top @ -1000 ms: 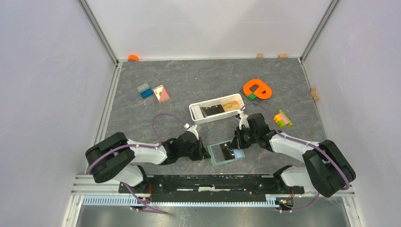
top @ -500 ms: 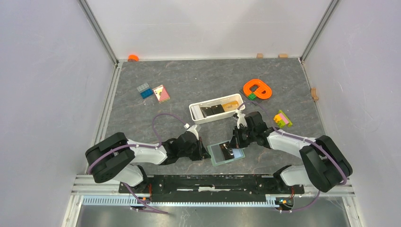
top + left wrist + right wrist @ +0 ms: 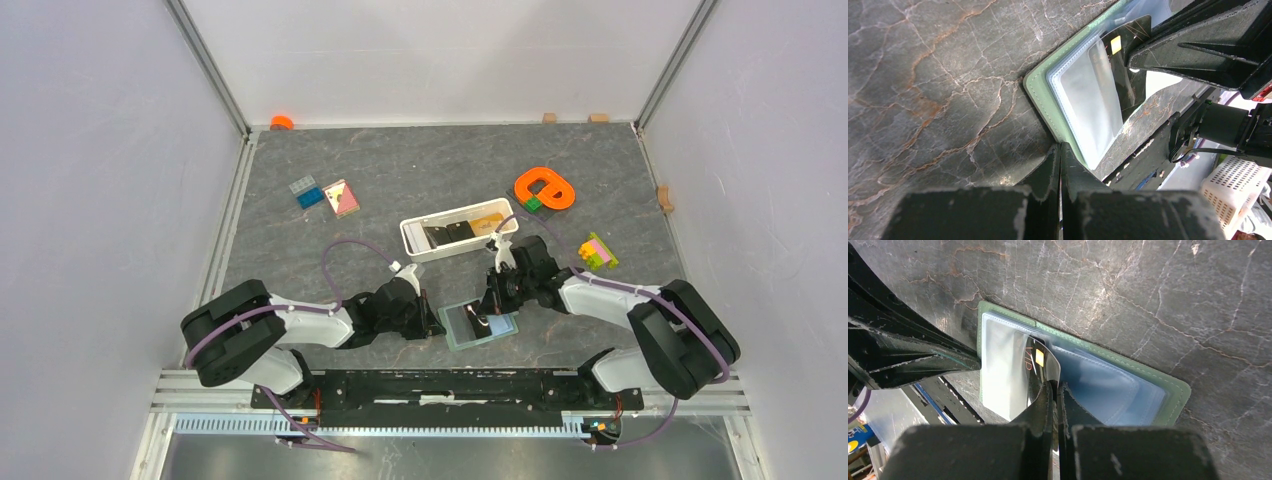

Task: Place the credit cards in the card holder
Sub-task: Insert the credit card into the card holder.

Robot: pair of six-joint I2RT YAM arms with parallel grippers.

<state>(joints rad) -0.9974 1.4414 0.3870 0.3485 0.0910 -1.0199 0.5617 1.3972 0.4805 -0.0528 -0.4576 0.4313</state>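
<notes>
The card holder (image 3: 478,324) lies open on the table, sage-green rim and pale blue clear pockets facing up (image 3: 1128,385). My right gripper (image 3: 1055,386) is shut on a black credit card (image 3: 1042,360) with a gold chip, its left edge partly in the holder's left clear pocket; the same gripper (image 3: 490,306) also shows from above. My left gripper (image 3: 1060,146) is shut, its tips resting on the holder's green rim (image 3: 1040,100), at its left edge (image 3: 437,320). More credit cards, black (image 3: 447,233) and tan (image 3: 490,220), lie in the white tray (image 3: 415,240).
An orange ring-shaped toy (image 3: 545,188) and a small stack of coloured bricks (image 3: 597,250) sit right of the tray. A blue brick (image 3: 306,190) and a pink-yellow tile (image 3: 342,197) lie at the back left. Walls close in both sides.
My right gripper has shifted a little to the left with the black card, further over the open holder. The left arm has stayed put.
</notes>
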